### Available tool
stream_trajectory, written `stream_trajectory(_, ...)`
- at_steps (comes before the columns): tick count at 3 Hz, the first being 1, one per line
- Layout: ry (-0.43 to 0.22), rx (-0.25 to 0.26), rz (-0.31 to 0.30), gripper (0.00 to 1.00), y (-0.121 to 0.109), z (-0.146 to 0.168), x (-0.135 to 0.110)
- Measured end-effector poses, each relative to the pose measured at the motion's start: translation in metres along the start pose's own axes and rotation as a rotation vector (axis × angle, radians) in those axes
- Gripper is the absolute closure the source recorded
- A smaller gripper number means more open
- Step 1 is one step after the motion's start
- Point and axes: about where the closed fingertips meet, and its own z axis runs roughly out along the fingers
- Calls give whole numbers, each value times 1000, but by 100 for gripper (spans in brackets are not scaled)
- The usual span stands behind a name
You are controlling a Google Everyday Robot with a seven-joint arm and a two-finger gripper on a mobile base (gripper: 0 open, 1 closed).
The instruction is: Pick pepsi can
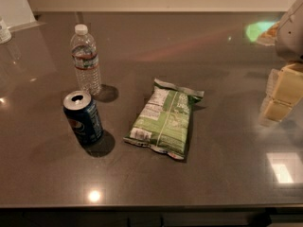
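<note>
The pepsi can (pixel 84 117) is a small dark blue can with a silver top. It stands upright on the dark grey countertop (pixel 222 141), left of centre and near the front. My gripper (pixel 282 97), with pale yellow parts under a grey arm, hangs at the far right edge of the view, well to the right of the can and apart from it. Nothing shows in its grasp.
A clear plastic water bottle (pixel 85 60) with a white cap stands just behind the can. A green chip bag (pixel 164 118) lies flat between the can and my gripper. A white object (pixel 4 30) sits at the far left edge. The counter's front edge runs along the bottom.
</note>
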Motion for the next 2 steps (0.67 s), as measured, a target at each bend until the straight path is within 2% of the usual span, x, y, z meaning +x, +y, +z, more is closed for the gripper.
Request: stream_trajectory(2, -5, -9, -8, 0, 0, -2, -3)
